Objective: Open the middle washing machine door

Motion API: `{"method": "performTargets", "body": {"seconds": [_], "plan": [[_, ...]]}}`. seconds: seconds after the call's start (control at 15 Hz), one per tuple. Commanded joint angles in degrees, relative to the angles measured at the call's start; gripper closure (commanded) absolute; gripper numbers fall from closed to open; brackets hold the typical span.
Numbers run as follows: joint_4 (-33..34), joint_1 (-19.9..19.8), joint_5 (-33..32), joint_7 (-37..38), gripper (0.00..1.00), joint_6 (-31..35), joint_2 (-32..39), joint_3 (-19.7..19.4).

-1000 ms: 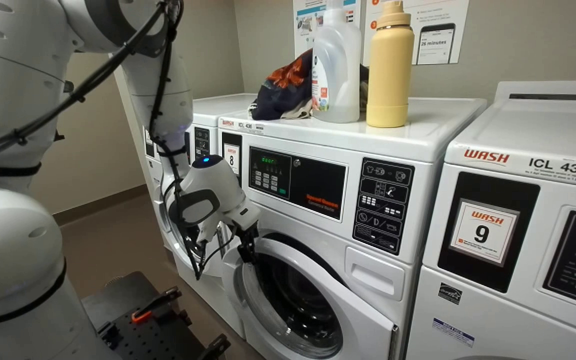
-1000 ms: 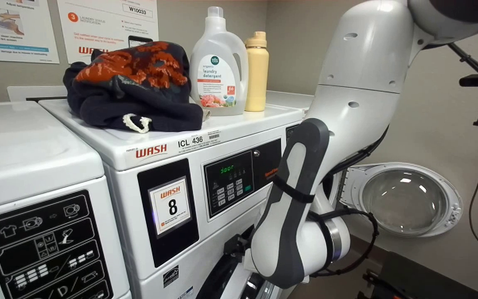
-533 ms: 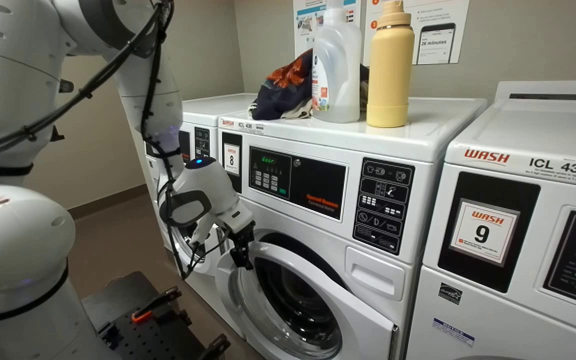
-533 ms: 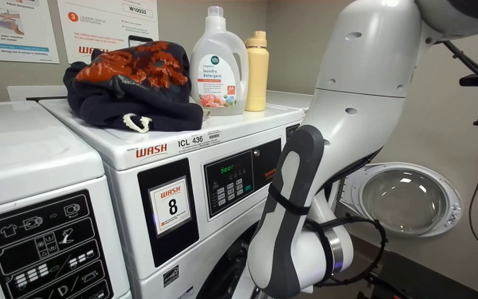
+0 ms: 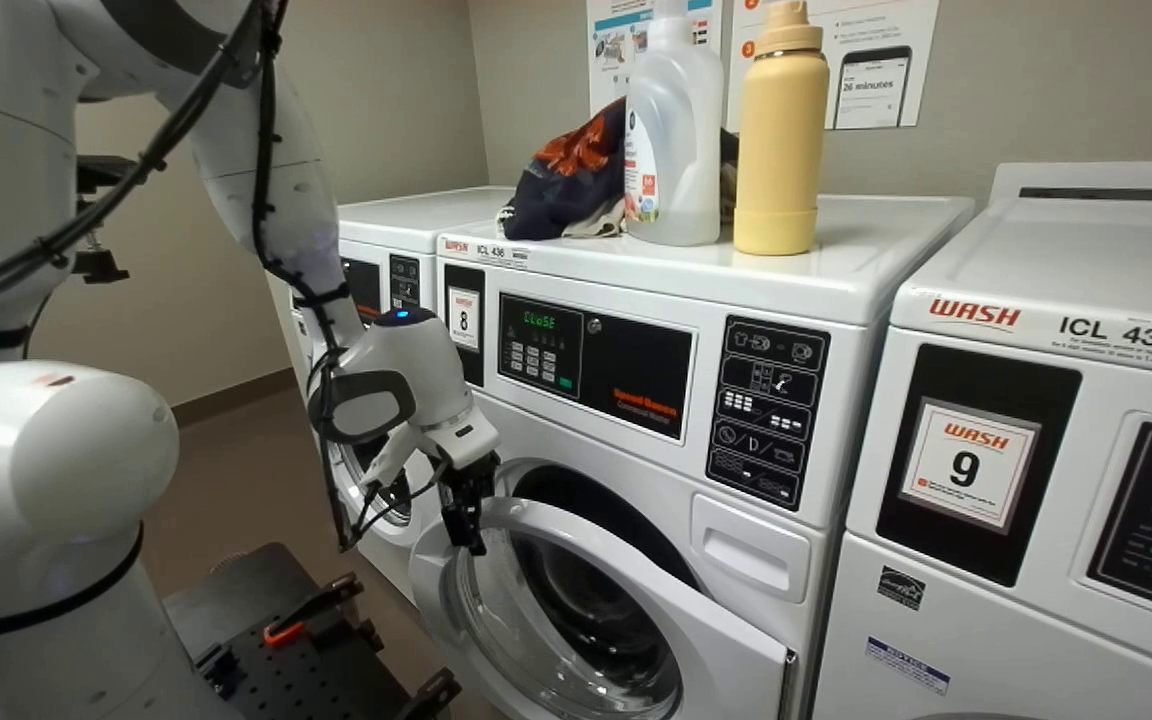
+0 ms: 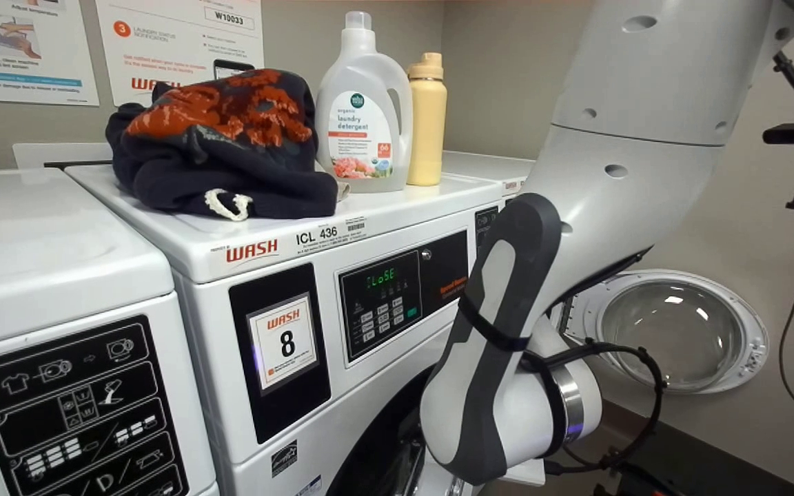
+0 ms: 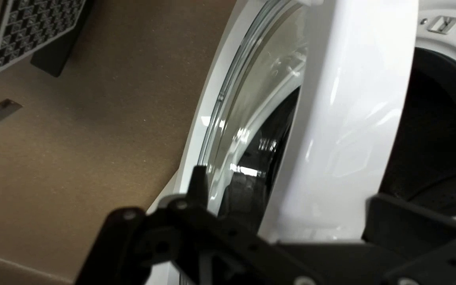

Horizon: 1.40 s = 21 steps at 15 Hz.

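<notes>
White plastic is straddled by the spread fingers [image 7: 198, 188]: the rim [image 7: 342, 126] of the large porthole door [image 5: 576, 620] lies between them, one finger on the glass side and one on the drum side, with nothing pinched; whether either bears on the rim cannot be told. The door is seen ajar on the front-loading washer numbered 8 [image 5: 656, 475], its hinge [image 5: 789, 685] at the right in an exterior view, and the dark drum opening [image 7: 434, 126] and a metal latch plate [image 7: 445, 24] are exposed. The step in hand is judged to be the outward pull. It should be made along an arc about the hinge rather than in a straight line, with the drum-side finger used as a hook and both fingers turned as the door swings, so that the rim is neither twisted nor lost. Once a wider gap is gained, the inner face might be pushed instead. The swing may be hindered by the black perforated platform [image 5: 306, 690] in front, whose clearance cannot be judged, and by the white arm [image 5: 301, 215] itself; its black cable bundle [image 5: 161, 150] should be guarded from snagging. On the counter [image 5: 876, 225] formed by the washer's top, a laundry detergent bottle [image 6: 362, 117], a yellow flask [image 6: 426, 131] and a crumpled dark garment [image 6: 221, 151] with orange print are set, above the door. Beside it a washer numbered 9 [image 5: 1056, 610] is placed, and a further round door [image 6: 673, 337], standing wide open, is seen beyond the arm.
</notes>
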Motion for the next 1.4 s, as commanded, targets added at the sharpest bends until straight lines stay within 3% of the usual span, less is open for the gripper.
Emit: {"method": "performTargets", "body": {"seconds": [0.0, 0.27, 0.67, 1.2, 1.33], "plan": [[-3.3, 4.1, -1.3, 0.8, 0.00, -6.1, 1.7, -7.4], [-5.0, 8.7, -3.6, 2.1, 0.00, -11.5, 0.6, -13.1], [-5.5, 12.4, -7.8, 3.3, 0.00, -20.9, 2.3, -19.9], [-5.9, 18.3, -13.9, 7.2, 0.00, -24.3, -0.1, -26.2], [-6.1, 21.1, -16.8, 8.7, 0.00, -25.6, -1.2, -29.4]]}}
